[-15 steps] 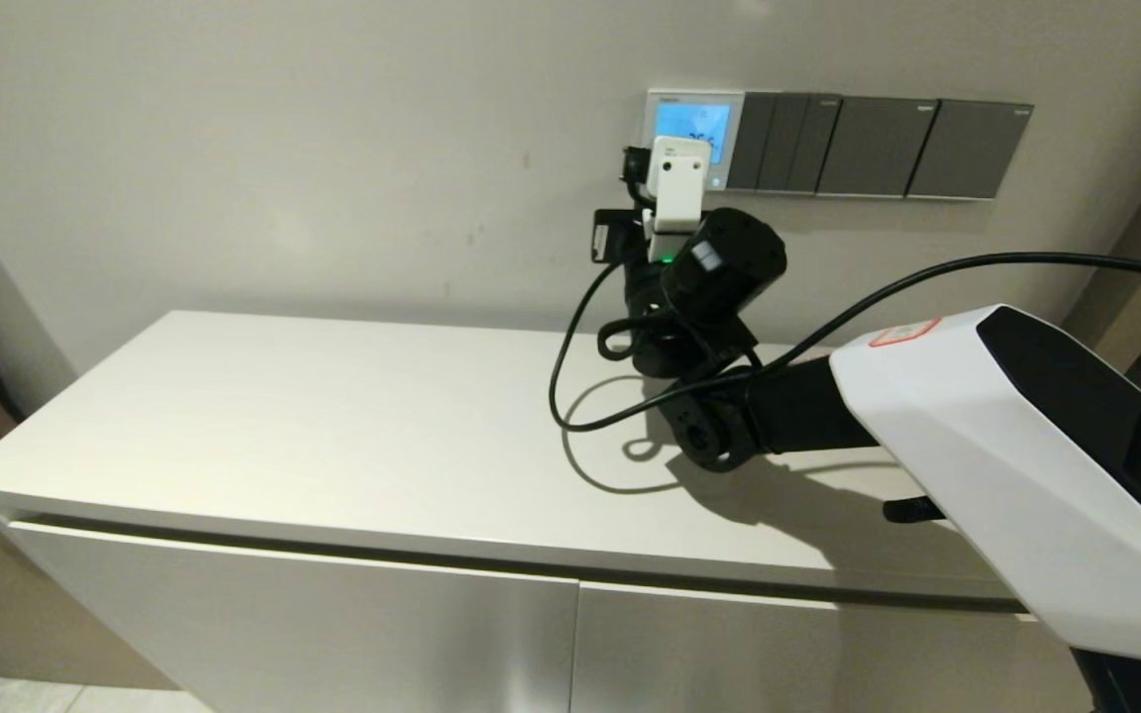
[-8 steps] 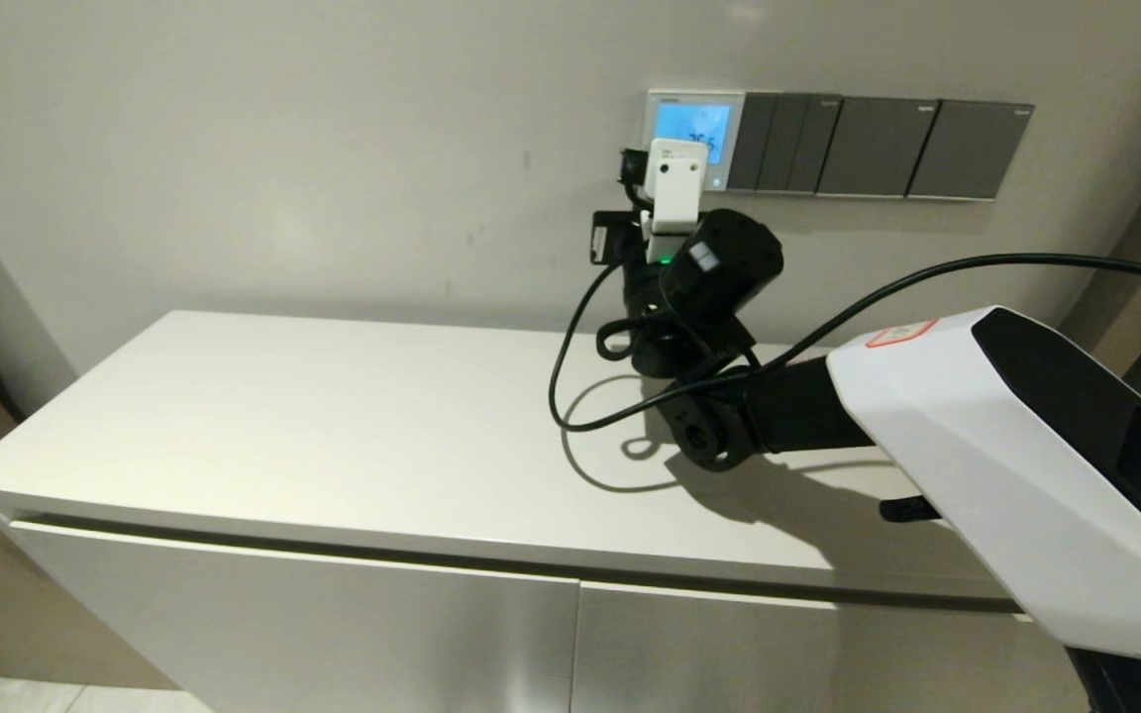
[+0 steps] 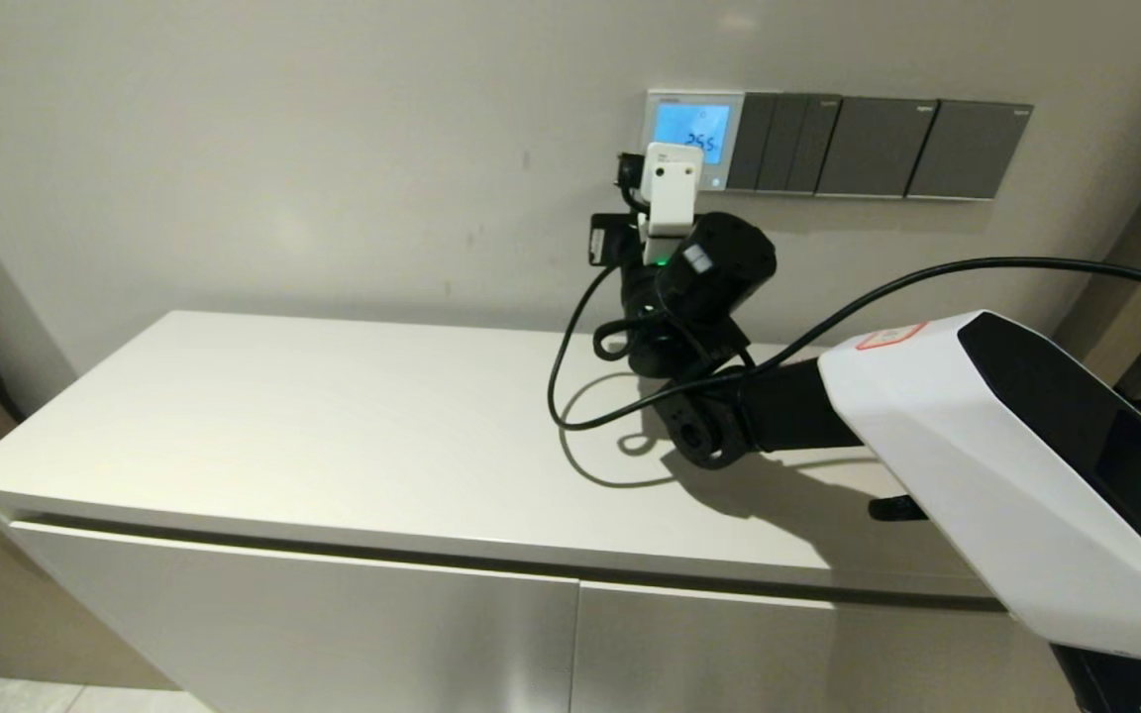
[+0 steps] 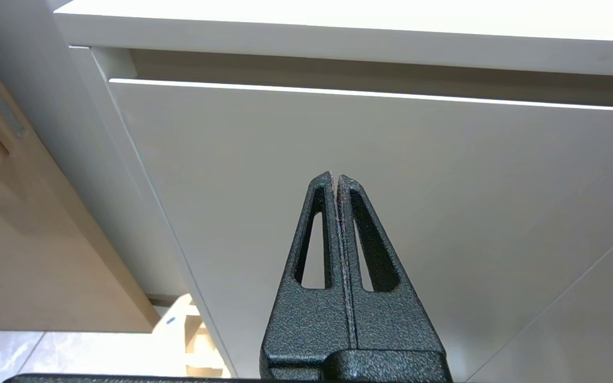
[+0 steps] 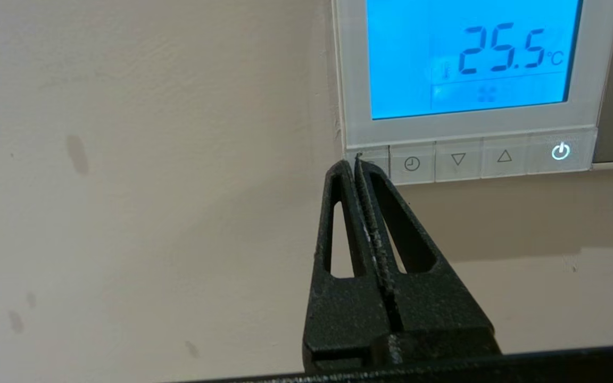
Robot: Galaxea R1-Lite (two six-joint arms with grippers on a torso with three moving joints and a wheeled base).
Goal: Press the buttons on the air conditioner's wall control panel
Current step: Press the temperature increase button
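The air conditioner's wall control panel (image 3: 694, 124) is white with a blue-lit screen reading 25.5 °C. In the right wrist view the panel (image 5: 469, 125) is at the upper right, with the buttons (image 5: 458, 159) in a row along its bottom edge; the power button (image 5: 560, 151) is lit. My right gripper (image 5: 356, 158) is shut and empty, its tip at the leftmost button, which it mostly hides. In the head view its fingers are hidden behind the white wrist camera (image 3: 672, 183). My left gripper (image 4: 337, 175) is shut and empty, parked low in front of the cabinet door (image 4: 445, 186).
Dark grey switch plates (image 3: 878, 147) adjoin the panel on its right. A white cabinet top (image 3: 333, 426) lies below the right arm. A black cable (image 3: 563, 366) loops from the wrist over the cabinet top.
My right arm has shifted slightly left along the wall. More of the screen's digits show in the head view.
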